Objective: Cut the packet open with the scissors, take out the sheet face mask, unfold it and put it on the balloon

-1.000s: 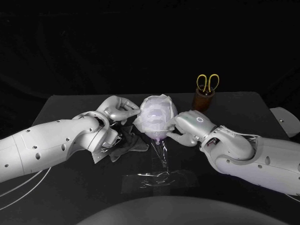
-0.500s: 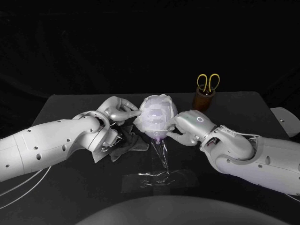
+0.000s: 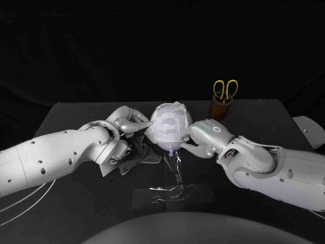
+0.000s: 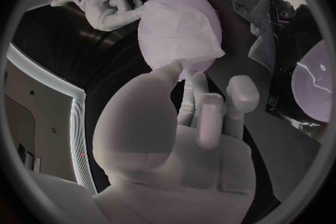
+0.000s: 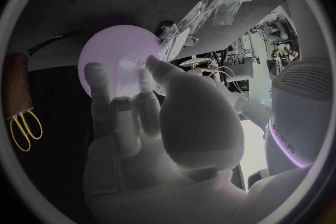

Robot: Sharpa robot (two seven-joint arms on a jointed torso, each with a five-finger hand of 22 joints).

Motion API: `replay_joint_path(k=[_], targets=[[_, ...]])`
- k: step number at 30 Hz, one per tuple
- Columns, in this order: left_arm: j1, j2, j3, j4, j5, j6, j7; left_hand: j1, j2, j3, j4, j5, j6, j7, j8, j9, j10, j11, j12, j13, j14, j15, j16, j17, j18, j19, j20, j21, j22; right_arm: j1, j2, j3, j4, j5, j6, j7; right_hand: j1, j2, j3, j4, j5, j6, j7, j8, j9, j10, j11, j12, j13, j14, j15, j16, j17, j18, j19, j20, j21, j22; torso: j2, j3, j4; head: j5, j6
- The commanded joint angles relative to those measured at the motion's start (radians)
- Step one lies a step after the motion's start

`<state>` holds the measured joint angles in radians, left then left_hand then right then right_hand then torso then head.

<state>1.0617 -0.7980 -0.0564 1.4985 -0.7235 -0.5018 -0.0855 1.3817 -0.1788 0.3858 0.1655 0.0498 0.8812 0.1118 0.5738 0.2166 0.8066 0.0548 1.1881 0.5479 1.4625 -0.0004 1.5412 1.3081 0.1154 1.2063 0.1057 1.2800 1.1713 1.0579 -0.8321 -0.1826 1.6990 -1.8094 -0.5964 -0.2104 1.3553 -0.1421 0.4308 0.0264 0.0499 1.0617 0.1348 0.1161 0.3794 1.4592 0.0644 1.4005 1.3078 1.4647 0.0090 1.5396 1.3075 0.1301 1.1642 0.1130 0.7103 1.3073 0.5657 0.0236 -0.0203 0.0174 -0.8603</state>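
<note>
Sheet face mask (image 3: 167, 122) sits draped over the balloon (image 3: 170, 146) in the middle of the bench (image 3: 74, 114). My right hand (image 3: 203, 136) grips the balloon; my left hand (image 3: 127, 121) touches the mask's edge, pinching or pressing I cannot tell. Tugging too hard could drag the mask off or tip the balloon.

Checking in from the remote desk: the balloon (image 3: 170, 146) stands mid-table with the sheet face mask (image 3: 168, 124) draped over it. My left hand (image 3: 126, 122) holds the mask's edge on one side and my right hand (image 3: 205, 134) grips the balloon low on the other. Farther back, yellow-handled scissors (image 3: 225, 90) stand in a brown holder (image 3: 221, 108), and a dark shiny packet (image 3: 139, 155) lies beside my left wrist.
</note>
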Motion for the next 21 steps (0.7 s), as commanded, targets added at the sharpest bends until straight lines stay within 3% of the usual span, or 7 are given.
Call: replay_joint_path(k=[1, 4, 7, 10, 12, 21], targets=[[0.001, 0.006, 0.001, 0.001, -0.014, 0.016, -0.005, 0.016, 0.026, 0.018, -0.002, -0.001, 0.015, -0.005, 0.005, -0.001, 0.002, -0.011, 0.004, 0.000, 0.010, -0.006, 0.006, 0.059, -0.008, 0.005, 0.000, 0.004, 0.002, 0.000, 0.001, 0.000, -0.001, -0.011, 0.009, -0.007, -0.010, 0.001, 0.000, 0.008, -0.002, -0.001, 0.004, -0.002, -0.001, 0.004, -0.005, 0.006, 0.112, 0.046, -0.006, 0.005, 0.131, 0.018, 0.008, -0.003, 0.001, 0.063, 0.000, -0.0002, -0.0005, 0.001, -0.002], [0.001, 0.009, 0.001, -0.001, -0.008, 0.016, 0.002, 0.047, 0.064, 0.053, -0.008, -0.001, 0.030, -0.013, 0.009, -0.001, 0.006, -0.019, -0.001, -0.003, 0.016, -0.014, 0.007, 0.069, -0.009, 0.009, -0.004, 0.008, 0.007, 0.000, 0.001, 0.000, -0.001, -0.011, 0.009, -0.007, -0.010, 0.001, 0.000, 0.008, -0.002, -0.001, 0.004, -0.002, -0.001, 0.005, -0.005, 0.007, 0.113, 0.046, -0.006, 0.005, 0.132, 0.018, 0.008, -0.003, 0.002, 0.064, 0.000, 0.0001, -0.0005, 0.001, -0.002], [0.001, 0.012, 0.001, -0.002, -0.003, 0.011, 0.011, 0.075, 0.087, 0.091, -0.023, -0.001, 0.036, -0.011, 0.018, 0.005, 0.016, -0.021, -0.013, -0.010, 0.024, -0.019, 0.009, 0.086, -0.011, 0.014, -0.010, 0.015, 0.015, 0.000, 0.001, 0.000, -0.001, -0.011, 0.009, -0.006, -0.010, 0.001, 0.000, 0.008, -0.002, -0.001, 0.004, -0.002, -0.001, 0.005, -0.005, 0.007, 0.113, 0.046, -0.006, 0.005, 0.132, 0.018, 0.008, -0.003, 0.002, 0.064, 0.000, 0.0002, -0.0003, 0.001, -0.002], [0.001, 0.013, 0.001, -0.004, 0.004, 0.004, 0.020, 0.087, 0.093, 0.117, -0.031, -0.002, 0.033, -0.006, 0.022, 0.010, 0.026, -0.022, -0.019, -0.015, 0.029, -0.021, 0.010, 0.096, -0.013, 0.022, -0.013, 0.024, 0.026, 0.000, 0.001, 0.000, -0.001, -0.011, 0.009, -0.006, -0.010, 0.001, 0.000, 0.008, -0.002, -0.001, 0.004, -0.002, -0.001, 0.005, -0.005, 0.007, 0.113, 0.046, -0.006, 0.005, 0.132, 0.018, 0.008, -0.003, 0.002, 0.064, 0.001, 0.0000, -0.0006, 0.001, -0.003], [0.001, 0.014, 0.001, -0.005, 0.012, -0.006, 0.028, 0.083, 0.087, 0.170, -0.036, -0.001, 0.033, -0.005, 0.033, 0.024, 0.055, -0.023, -0.020, -0.004, 0.036, -0.020, 0.012, 0.107, -0.016, 0.030, -0.017, 0.034, 0.038, 0.000, 0.001, 0.000, -0.001, -0.011, 0.009, -0.006, -0.010, 0.001, 0.000, 0.008, -0.002, -0.001, 0.004, -0.002, -0.001, 0.005, -0.005, 0.007, 0.113, 0.046, -0.006, 0.005, 0.132, 0.018, 0.008, -0.003, 0.002, 0.064, 0.001, -0.0005, -0.0005, 0.000, -0.003], [0.001, 0.015, 0.002, -0.009, 0.038, -0.055, 0.066, 0.058, 0.051, 0.267, -0.053, 0.000, 0.040, -0.008, 0.051, 0.058, 0.109, -0.026, 0.012, 0.061, 0.042, -0.024, 0.013, 0.117, -0.018, 0.038, -0.022, 0.049, 0.055, 0.000, 0.001, 0.000, -0.002, -0.011, 0.009, -0.007, -0.010, 0.001, 0.000, 0.008, -0.002, -0.001, 0.004, -0.002, -0.001, 0.005, -0.005, 0.007, 0.113, 0.046, -0.006, 0.005, 0.132, 0.018, 0.008, -0.003, 0.002, 0.064, 0.001, -0.0004, 0.0001, 0.002, -0.005]])
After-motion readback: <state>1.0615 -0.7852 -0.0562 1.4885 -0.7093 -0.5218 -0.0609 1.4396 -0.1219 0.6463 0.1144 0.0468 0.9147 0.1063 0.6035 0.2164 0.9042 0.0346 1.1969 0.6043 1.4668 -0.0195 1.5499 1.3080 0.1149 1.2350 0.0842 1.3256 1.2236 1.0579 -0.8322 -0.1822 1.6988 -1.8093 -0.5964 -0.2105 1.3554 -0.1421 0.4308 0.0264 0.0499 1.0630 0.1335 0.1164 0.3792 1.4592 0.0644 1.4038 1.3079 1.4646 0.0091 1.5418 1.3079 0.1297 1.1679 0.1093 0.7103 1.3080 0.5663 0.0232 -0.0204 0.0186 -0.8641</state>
